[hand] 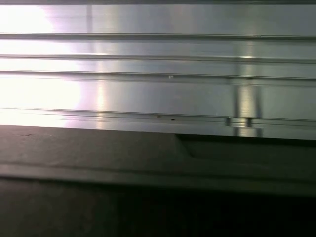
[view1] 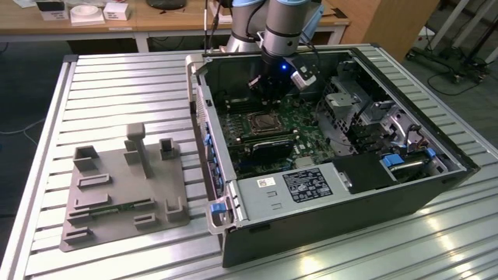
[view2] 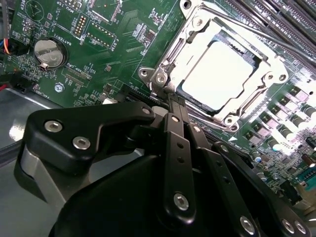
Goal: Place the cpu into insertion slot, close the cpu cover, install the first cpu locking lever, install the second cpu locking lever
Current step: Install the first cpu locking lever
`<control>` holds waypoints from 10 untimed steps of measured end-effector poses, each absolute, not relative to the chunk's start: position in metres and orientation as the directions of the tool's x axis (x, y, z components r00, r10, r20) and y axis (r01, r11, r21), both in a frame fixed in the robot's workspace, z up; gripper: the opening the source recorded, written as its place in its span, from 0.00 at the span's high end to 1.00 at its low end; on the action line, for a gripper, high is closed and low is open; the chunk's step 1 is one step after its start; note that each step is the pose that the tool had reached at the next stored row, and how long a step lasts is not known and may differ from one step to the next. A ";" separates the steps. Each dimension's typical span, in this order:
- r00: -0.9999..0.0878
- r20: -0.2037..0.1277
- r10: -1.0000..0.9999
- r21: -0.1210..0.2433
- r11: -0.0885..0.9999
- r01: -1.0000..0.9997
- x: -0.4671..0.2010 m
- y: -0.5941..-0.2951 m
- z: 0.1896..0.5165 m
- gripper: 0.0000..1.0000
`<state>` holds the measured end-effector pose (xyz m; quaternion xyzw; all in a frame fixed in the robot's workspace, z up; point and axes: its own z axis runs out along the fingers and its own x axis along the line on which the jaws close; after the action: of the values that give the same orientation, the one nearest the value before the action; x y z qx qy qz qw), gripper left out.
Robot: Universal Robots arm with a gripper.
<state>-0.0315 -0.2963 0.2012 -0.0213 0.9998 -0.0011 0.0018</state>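
In the second wrist view the cpu (view2: 217,74) lies flat in the insertion slot (view2: 148,74), its silvery top showing through the cut-out of the cpu cover (view2: 190,39). The cover lies down over the chip. A thin metal lever rod (view2: 247,27) runs along the far side of the socket. My gripper (view2: 174,101) is shut, its black fingers pressed together with nothing between them. The tips sit right at the socket's near corner. In the exterior view the gripper (view1: 269,96) reaches down into the open computer case, just behind the insertion slot (view1: 265,123).
Long black memory slots (view2: 281,12) run beside the socket, and a coin battery (view2: 48,52) sits on the green board. A drive cage (view1: 350,99) and a power supply (view1: 300,186) crowd the case. A grey fixture tray (view1: 125,186) lies on the slatted aluminium table (hand: 148,89).
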 end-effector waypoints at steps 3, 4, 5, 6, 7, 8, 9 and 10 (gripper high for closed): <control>-0.999 -0.003 -0.042 -0.004 0.999 -0.042 -0.031 -0.296 0.201 0.90; -0.999 -0.003 -0.042 -0.004 0.999 -0.042 -0.031 -0.296 0.201 0.90; -0.999 -0.003 -0.042 -0.005 0.999 -0.042 -0.031 -0.296 0.201 0.90; -0.999 -0.003 -0.042 -0.005 0.999 -0.042 -0.031 -0.296 0.201 0.90; -0.999 -0.003 -0.042 -0.006 0.999 -0.042 -0.031 -0.296 0.201 0.90; -0.999 -0.003 -0.041 -0.007 0.999 -0.041 -0.031 -0.296 0.201 0.90; -0.999 -0.003 -0.041 -0.009 0.999 -0.041 -0.031 -0.296 0.201 0.90; -0.999 -0.003 -0.041 -0.011 0.999 -0.041 -0.031 -0.296 0.201 0.90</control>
<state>-0.0308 -0.2959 0.2007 -0.0205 0.9998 -0.0055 0.0016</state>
